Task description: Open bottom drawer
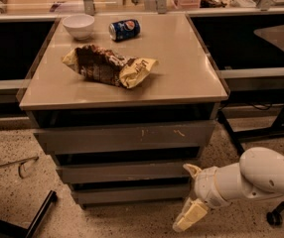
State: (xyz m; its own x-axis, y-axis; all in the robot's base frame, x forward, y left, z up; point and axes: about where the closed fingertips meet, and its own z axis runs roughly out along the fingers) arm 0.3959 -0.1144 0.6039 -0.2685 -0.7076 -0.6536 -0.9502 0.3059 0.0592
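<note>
The bottom drawer is the lowest, slim grey front of the cabinet, and it is shut, flush under the middle front. The tall top front has pale scratch marks. My gripper is open at the right end of the bottom drawer front, low near the floor. One pale fingertip is up by the middle front's lower corner. The other hangs below the bottom drawer's level. The white arm reaches in from the right. The drawer's inside is hidden.
On the cabinet top lie a chip bag, a white bowl and a blue can. A black bar lies on the floor at left. A chair base stands at right. Dark shelving flanks the cabinet.
</note>
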